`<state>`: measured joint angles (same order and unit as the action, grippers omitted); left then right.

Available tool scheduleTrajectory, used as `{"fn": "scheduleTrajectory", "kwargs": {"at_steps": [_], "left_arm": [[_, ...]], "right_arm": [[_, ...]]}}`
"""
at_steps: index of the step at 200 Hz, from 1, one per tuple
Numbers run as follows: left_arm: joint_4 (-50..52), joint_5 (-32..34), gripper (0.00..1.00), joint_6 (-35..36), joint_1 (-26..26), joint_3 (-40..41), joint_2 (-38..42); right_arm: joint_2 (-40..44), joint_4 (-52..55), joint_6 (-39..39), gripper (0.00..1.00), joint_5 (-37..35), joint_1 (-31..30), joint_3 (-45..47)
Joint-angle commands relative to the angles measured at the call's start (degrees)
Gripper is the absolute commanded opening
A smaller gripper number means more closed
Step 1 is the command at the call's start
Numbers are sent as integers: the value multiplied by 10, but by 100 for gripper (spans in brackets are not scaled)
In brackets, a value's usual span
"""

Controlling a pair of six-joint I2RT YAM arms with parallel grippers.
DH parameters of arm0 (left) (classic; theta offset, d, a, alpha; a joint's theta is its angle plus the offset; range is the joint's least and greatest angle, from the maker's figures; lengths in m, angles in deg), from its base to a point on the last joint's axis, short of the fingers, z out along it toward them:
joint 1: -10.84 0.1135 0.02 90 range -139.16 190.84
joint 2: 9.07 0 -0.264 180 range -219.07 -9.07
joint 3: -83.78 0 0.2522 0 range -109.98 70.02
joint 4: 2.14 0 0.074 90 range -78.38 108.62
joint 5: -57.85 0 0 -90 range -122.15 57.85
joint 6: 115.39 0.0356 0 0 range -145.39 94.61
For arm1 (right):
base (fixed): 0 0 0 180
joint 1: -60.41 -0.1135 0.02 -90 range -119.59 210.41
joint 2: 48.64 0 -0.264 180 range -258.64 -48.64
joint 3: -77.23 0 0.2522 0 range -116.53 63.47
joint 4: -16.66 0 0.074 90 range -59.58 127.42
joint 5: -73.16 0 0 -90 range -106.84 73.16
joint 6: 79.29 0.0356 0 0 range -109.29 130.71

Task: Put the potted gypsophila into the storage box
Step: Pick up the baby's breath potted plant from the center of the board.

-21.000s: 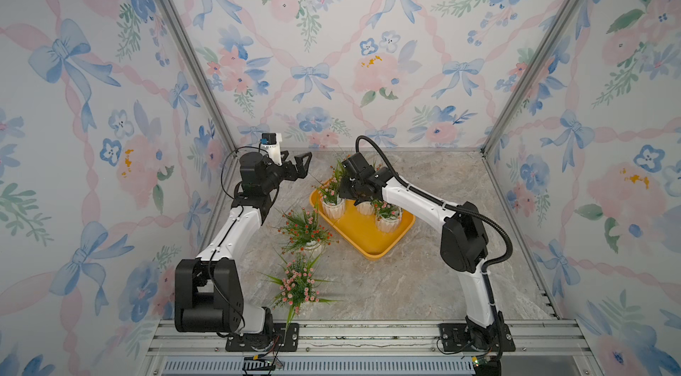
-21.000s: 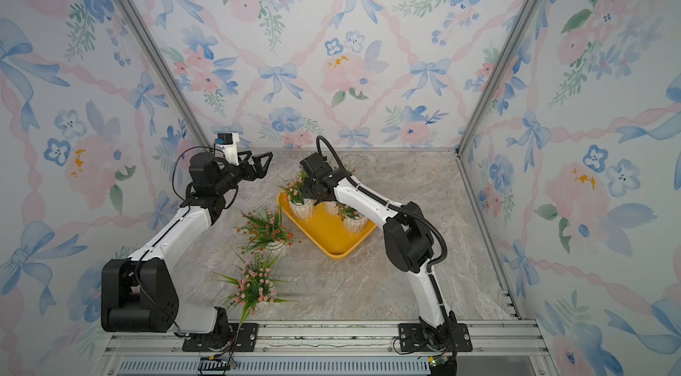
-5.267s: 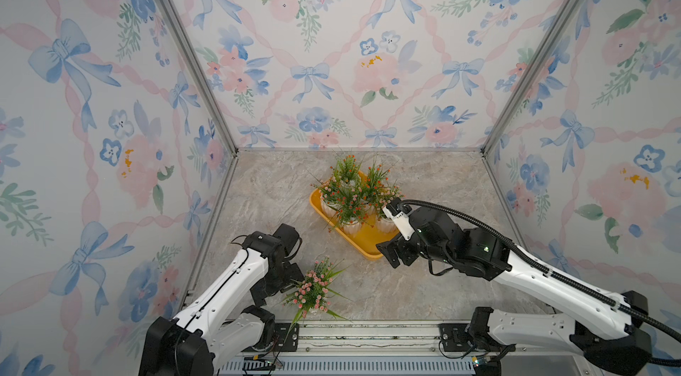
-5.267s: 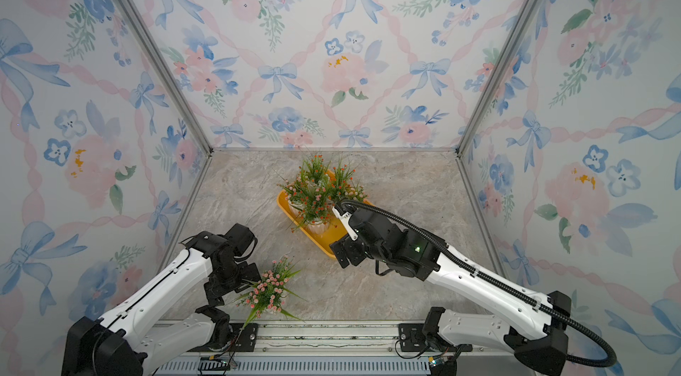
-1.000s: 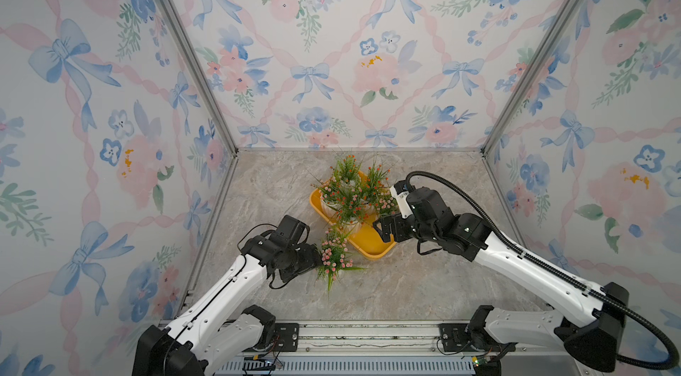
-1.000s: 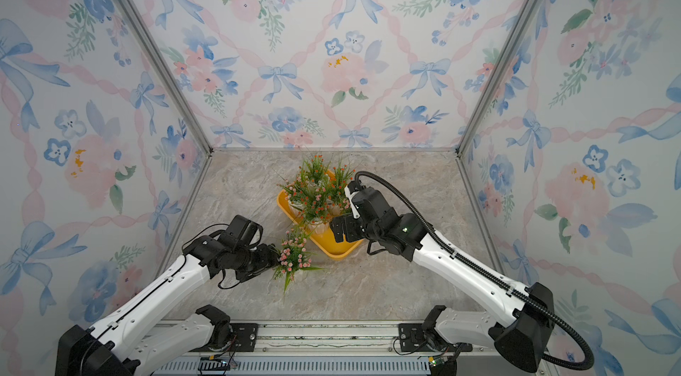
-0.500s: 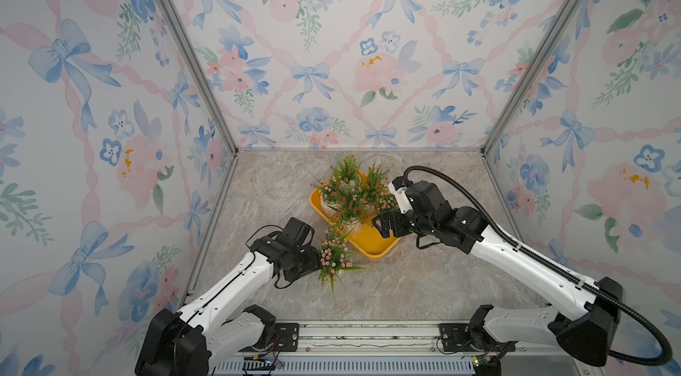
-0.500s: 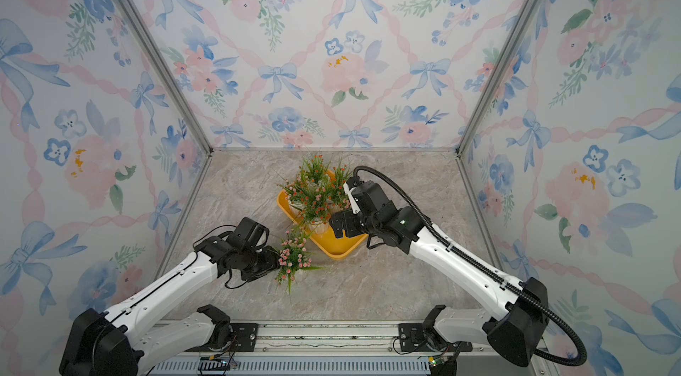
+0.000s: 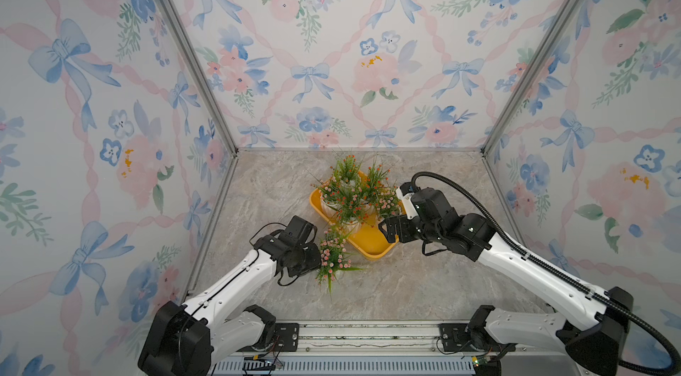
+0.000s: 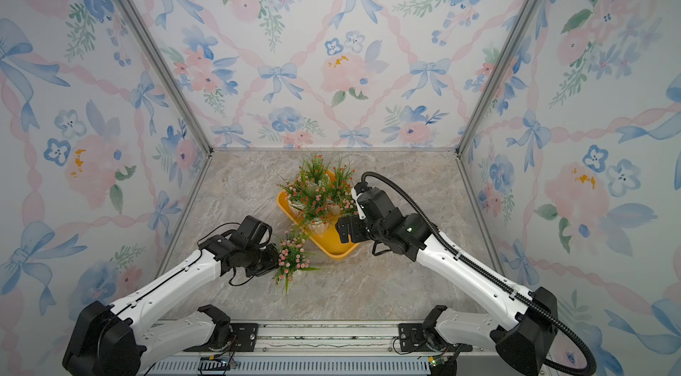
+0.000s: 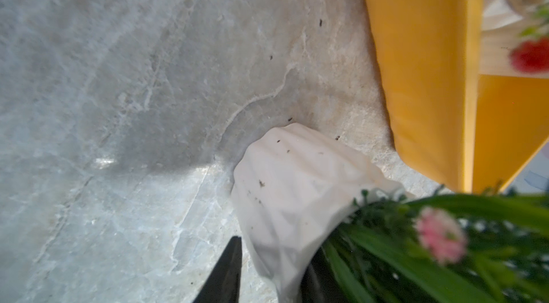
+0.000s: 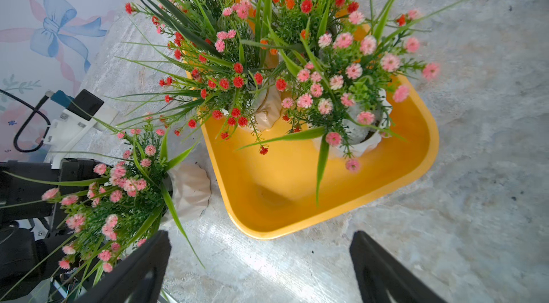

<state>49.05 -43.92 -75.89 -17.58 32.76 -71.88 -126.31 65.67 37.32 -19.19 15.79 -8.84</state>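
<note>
Two arms: left arm [image 9: 236,282] low beside storage box [image 9: 368,241], jaws closing on tilted pink potted gypsophila [image 9: 333,256]. Right arm [image 9: 523,263] stretched to box's front corner, jaws wide, empty.

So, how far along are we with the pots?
Done: several potted gypsophila stand in the storage box. In hand: the left gripper is closing on the pink gypsophila pot outside, beside the box. Left: lift it into the free end. The right gripper is open, empty.

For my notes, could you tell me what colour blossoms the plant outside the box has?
Pink; the plant shows best in the right wrist view.
</note>
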Motion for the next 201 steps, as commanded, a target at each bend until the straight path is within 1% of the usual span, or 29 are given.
{"fn": "scheduleTrajectory", "kwargs": {"at_steps": [1,21,35,68,119,169,175,201], "left_arm": [[3,16,21,1,-1,14,4],[3,17,16,-6,-2,22,12],[2,19,8,-11,-2,26,20],[3,23,0,-18,-2,28,23],[3,33,0,-23,-6,7,26],[4,51,0,-28,-12,-14,38],[4,52,0,-28,-13,-36,36],[4,50,0,-27,-18,-56,29]], "right_arm": [[-4,15,8,97,-9,1,1],[-9,17,5,97,-7,-1,-7],[-13,19,1,97,-7,-2,-11],[-26,11,2,97,5,-3,-13],[-59,15,-9,97,23,-5,-43],[-55,12,-3,97,20,-5,-33],[-53,12,-2,97,19,-4,-31],[-44,19,1,97,8,-5,-24]]}}
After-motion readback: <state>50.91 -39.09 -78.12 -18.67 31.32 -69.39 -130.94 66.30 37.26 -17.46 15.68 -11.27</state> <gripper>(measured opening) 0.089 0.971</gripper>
